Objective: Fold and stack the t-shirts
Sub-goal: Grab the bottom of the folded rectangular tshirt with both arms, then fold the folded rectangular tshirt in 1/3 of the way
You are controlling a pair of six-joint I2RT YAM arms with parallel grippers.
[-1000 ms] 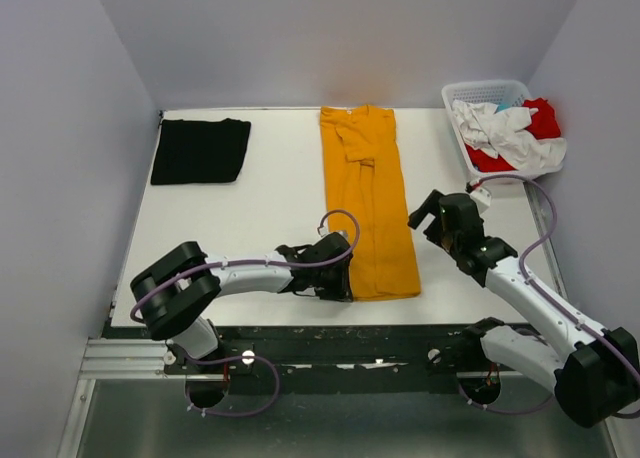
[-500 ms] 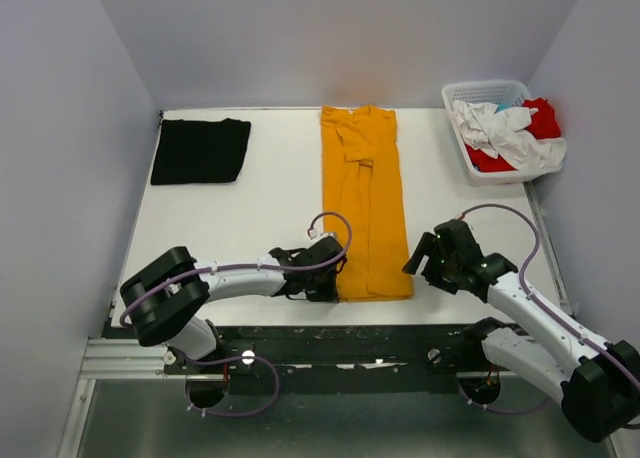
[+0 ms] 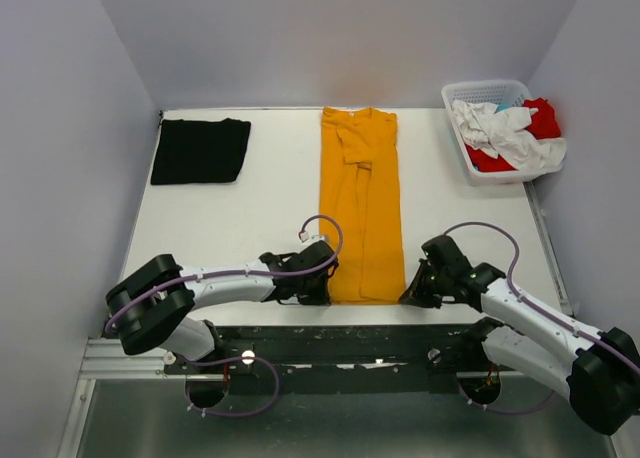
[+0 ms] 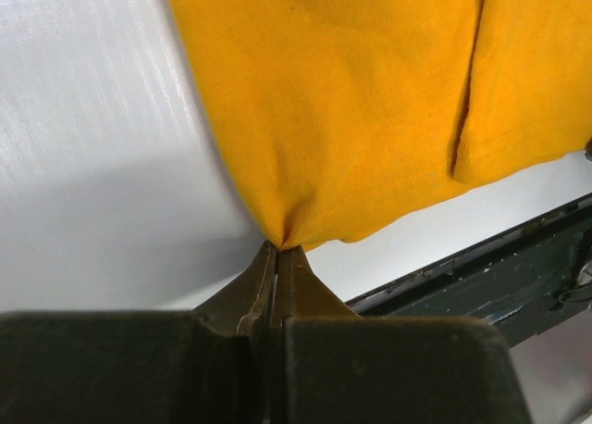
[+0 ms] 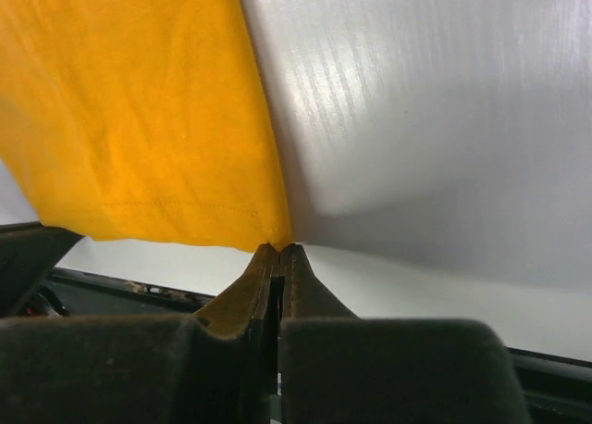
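1. White table (image 3: 270,218), running from the arm bases at the near edge to the back wall, with cloth and a container resting on it.
2. Mustard t-shirt (image 3: 362,208), folded into a long narrow strip and laid flat down the middle of the table. Collar end near the far edge, hem end just short of the near edge. From the left wrist, its near left corner (image 4: 370,118) puckered to a point. From the right wrist, hem stitching visible along the near edge (image 5: 139,118).
3. Black t-shirt (image 3: 201,150), folded to a flat rectangle at the far left corner, well apart from the mustard t-shirt.
4. Lattice basket (image 3: 485,86) at the far right corner, with shirts heaped inside.
5. White t-shirt (image 3: 505,130), crumpled in the basket and spilling over its near rim.
6. Red t-shirt (image 3: 543,118), bunched under and behind the white t-shirt and showing at the basket's right side.
7. Left gripper (image 3: 328,292), low at the near left corner of the mustard t-shirt, jaws pressed together (image 4: 276,253) and pinching that corner.
8. Right gripper (image 3: 406,296), low at the near right corner, jaws likewise together (image 5: 278,250) and clamped on that corner's tip.
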